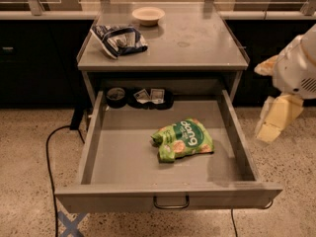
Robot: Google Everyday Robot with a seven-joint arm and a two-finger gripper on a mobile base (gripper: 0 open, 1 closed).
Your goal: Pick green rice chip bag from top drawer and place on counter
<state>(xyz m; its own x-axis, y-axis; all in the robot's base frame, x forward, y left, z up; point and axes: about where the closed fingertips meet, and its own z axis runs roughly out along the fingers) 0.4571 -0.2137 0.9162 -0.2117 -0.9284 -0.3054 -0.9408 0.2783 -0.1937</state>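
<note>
- The green rice chip bag [182, 140] lies flat in the open top drawer [168, 195], a little right of centre.
- It looks light, soft and glossy, so probably slippery; I would take it by a crimped end seam.
- Its white lettering is upside down and I cannot read it.
- The claw [275, 117] hangs right of the drawer, well apart from the bag; it is open.

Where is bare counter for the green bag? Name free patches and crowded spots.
Free: right half and front centre of the counter, bordered by the blue-and-white bag at left and the bowl at back. Crowded: left rear. The green rice chip bag lies in the top drawer; the gripper hangs beyond the drawer's right wall.
</note>
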